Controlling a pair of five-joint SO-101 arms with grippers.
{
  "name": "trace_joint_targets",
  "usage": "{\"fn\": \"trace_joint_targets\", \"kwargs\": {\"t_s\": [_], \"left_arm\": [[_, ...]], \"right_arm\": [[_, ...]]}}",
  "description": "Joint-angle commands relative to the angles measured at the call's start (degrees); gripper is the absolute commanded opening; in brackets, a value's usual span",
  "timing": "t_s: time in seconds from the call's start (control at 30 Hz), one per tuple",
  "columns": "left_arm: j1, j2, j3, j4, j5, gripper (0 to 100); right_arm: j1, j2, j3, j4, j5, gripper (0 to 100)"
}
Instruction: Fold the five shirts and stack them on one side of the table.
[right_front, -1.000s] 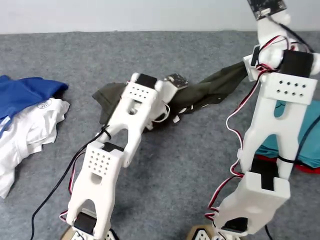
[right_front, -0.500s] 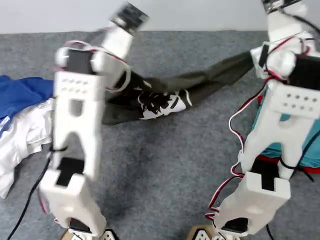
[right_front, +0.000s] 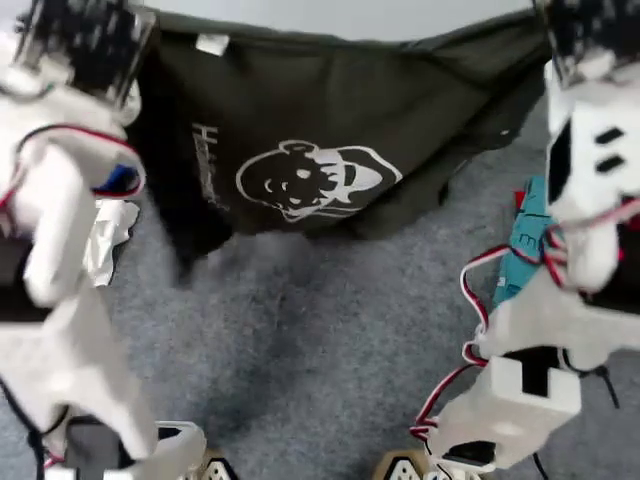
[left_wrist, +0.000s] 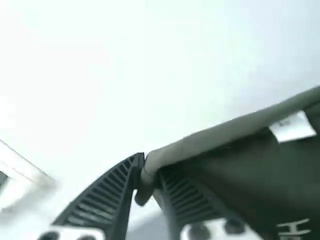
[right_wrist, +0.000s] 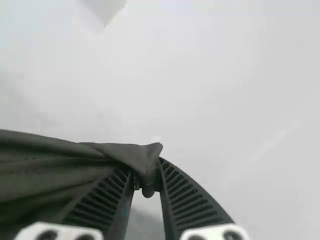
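the shirt (right_front: 300, 100) hangs over the table (right_front: 320, 340), stretched between the left gripper (left_wrist: 146, 172) at its left corner and the right gripper (right_wrist: 146, 176) at its right.

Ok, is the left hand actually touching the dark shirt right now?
Touching. The left wrist view shows the left hand shut on a bunched edge of the dark shirt, with the fabric pinched in its grip.

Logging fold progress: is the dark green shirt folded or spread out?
Spread out. The dark green shirt hangs open between the left claw and right claw, each pinching its upper edge, white print fully showing.
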Motion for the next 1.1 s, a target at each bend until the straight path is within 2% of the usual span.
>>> {"fn": "trace_joint_targets", "kwargs": {"t_s": [0.0,0.33,0.63,0.8,0.9,1.07], "left_arm": [[-0.53,-4.22,-2.33,-3.16,-3.78,1],[-0.62,-12.66,-2.15,-2.81,-6.15,1],[-0.62,-20.75,-1.89,0.09,-10.2,1],[-0.62,-20.66,-1.01,2.11,-10.2,1],[-0.62,-20.75,5.93,1.85,-10.2,1],[-0.18,-20.75,23.16,1.14,-12.48,1]], "right_arm": [[0.31,-4.35,-1.41,-5.76,3.52,0.9],[0.84,-13.76,-1.41,-7.96,8.09,0.9],[10.15,-20.62,-1.41,-8.48,9.49,1.0],[10.68,-20.35,1.05,-8.48,9.49,1.0],[9.98,-19.3,7.82,-8.48,9.49,1.0],[2.95,-16.84,22.95,-7.96,12.92,1.0]]}}
